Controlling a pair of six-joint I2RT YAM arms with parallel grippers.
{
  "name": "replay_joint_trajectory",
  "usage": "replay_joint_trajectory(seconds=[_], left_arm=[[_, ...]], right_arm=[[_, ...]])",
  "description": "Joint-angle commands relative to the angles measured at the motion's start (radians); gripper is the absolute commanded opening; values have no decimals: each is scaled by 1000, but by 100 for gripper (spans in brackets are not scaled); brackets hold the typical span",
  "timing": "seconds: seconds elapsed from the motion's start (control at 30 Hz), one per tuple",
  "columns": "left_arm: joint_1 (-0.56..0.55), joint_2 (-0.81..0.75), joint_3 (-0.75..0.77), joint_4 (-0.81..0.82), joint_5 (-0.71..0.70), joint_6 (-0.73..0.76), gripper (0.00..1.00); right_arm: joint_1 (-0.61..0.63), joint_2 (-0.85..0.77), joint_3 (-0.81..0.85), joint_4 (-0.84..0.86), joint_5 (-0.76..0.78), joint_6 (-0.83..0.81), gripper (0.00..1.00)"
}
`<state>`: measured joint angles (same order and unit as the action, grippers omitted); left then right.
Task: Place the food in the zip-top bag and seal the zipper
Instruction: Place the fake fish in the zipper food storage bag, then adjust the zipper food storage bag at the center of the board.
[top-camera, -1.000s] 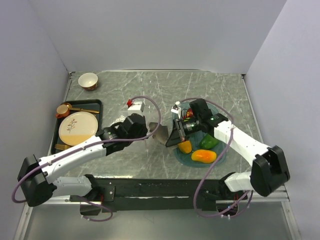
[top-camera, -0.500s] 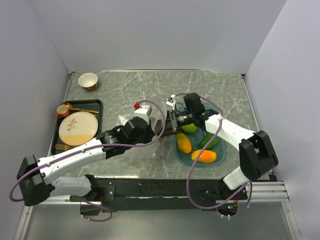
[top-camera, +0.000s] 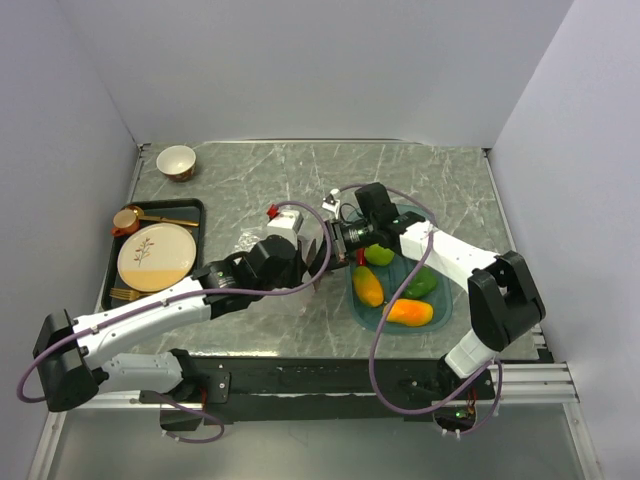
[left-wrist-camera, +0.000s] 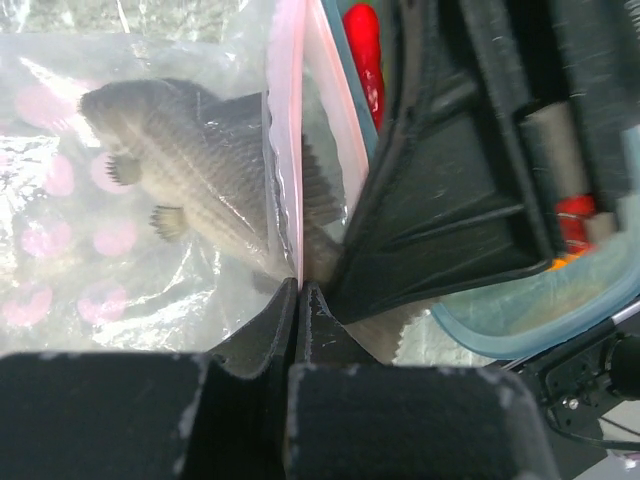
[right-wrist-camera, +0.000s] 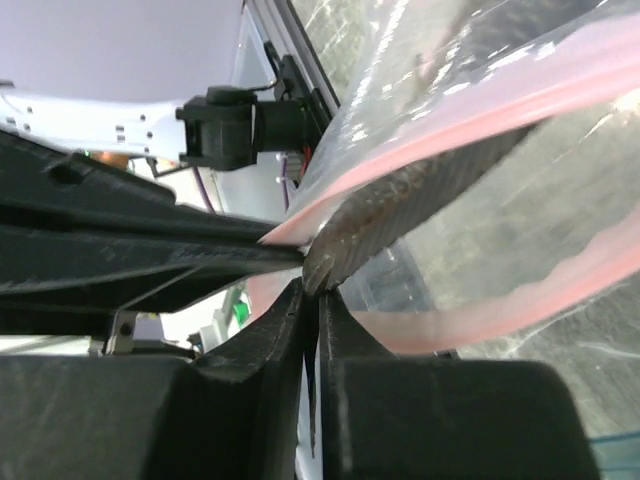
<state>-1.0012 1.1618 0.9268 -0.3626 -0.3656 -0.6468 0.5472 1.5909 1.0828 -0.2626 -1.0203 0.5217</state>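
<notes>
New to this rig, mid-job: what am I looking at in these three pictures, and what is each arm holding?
Two white robot arms are bolted at the table's near edge. One picture looks down from above and behind them; the other two come from a camera on each wrist, showing that arm's own tool. On the marble table sit a black tray with a cream plate, a small bowl, and a teal tray of toy food, including mangoes and a green pepper. Between the arms is the clear zip-top bag with a grey toy fish inside. The left tool is pinched shut on the bag's edge by the pink zipper. The right tool is nearly closed at the fish's tail; whether it grips is unclear.
</notes>
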Motion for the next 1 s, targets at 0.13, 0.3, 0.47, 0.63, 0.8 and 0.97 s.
replay_joint_trajectory(seconds=[0.13, 0.3, 0.47, 0.63, 0.8, 0.97], left_arm=[[-7, -54, 47, 25, -50, -10, 1], [-8, -50, 52, -5, -96, -39, 1], [-7, -33, 72, -45, -163, -95, 1], [-8, 4, 110, -81, -202, -128, 1], [-7, 4, 119, -47, -177, -114, 1], [-7, -8, 124, -55, -193, -119, 1]], right_arm=[[13, -15, -6, 162, 119, 146, 44], [7, -109, 25, 33, 305, 77, 59], [-21, -245, 25, -55, 491, 57, 59], [-59, -298, 2, -168, 637, 37, 57], [-69, -276, -78, -100, 559, 78, 57], [-67, -234, -113, -17, 546, 135, 57]])
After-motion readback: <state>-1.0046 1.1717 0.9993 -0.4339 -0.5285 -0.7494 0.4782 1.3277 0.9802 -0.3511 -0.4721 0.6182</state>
